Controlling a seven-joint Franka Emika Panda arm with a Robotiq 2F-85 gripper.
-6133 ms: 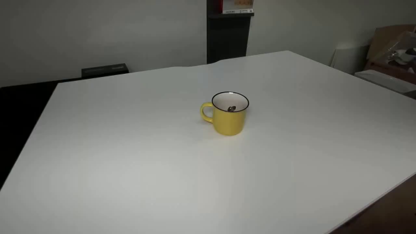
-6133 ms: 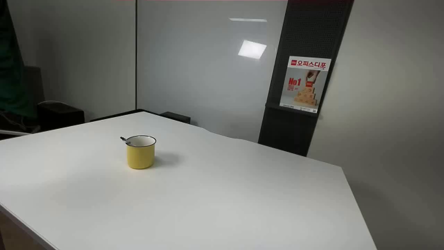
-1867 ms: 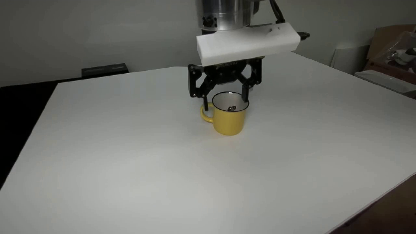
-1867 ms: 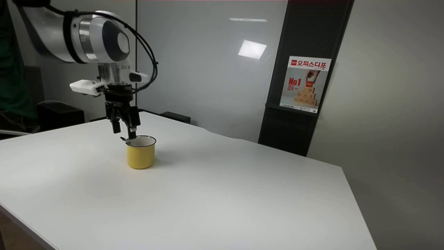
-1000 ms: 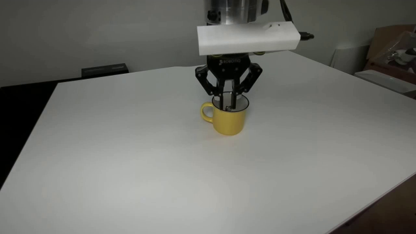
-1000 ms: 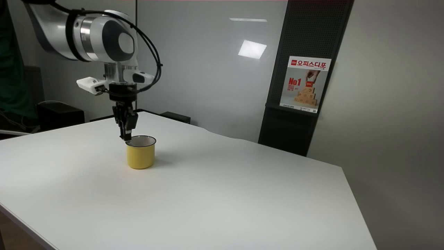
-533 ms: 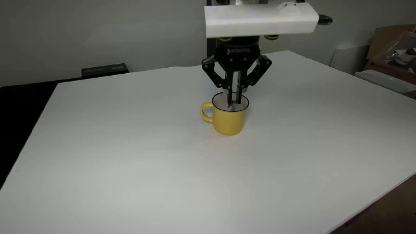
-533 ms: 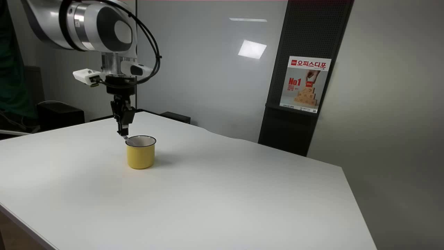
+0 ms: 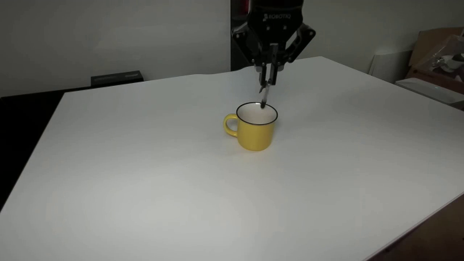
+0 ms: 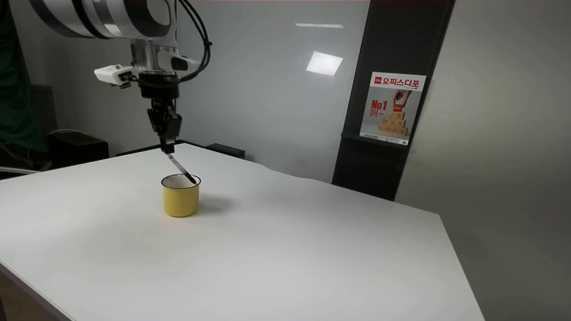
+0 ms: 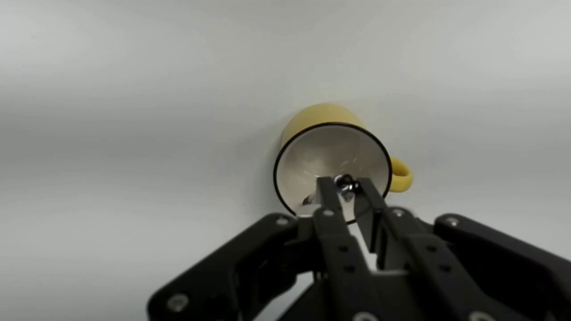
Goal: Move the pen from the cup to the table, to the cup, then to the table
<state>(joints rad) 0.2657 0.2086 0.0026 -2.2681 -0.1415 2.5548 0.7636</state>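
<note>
The slim pen (image 10: pixel 182 168), pale in the middle with a dark lower end, hangs slanted from my gripper (image 10: pixel 168 150) above the cup (image 10: pixel 180 201). My gripper (image 9: pixel 268 81) is shut on the pen (image 9: pixel 265 96) near its upper end. The pen's dark lower end shows at the height of the cup's rim; I cannot tell whether it is just inside or just above. The yellow cup (image 9: pixel 255 137) stands upright on the white table (image 9: pixel 145 181), handle to one side. In the wrist view the pen's shiny top (image 11: pixel 345 183) sits between the fingertips, over the cup's pale inside.
A dark box (image 9: pixel 116 78) sits behind the table's far edge. Beyond the table's side in that exterior view are a cardboard box and bagged items (image 9: pixel 447 63). A dark pillar with a poster (image 10: pixel 392 108) rises behind the table in an exterior view.
The fingers have come together on the pen over the last second. My gripper has risen and pulled the pen up from the cup. The cup has stayed in place.
</note>
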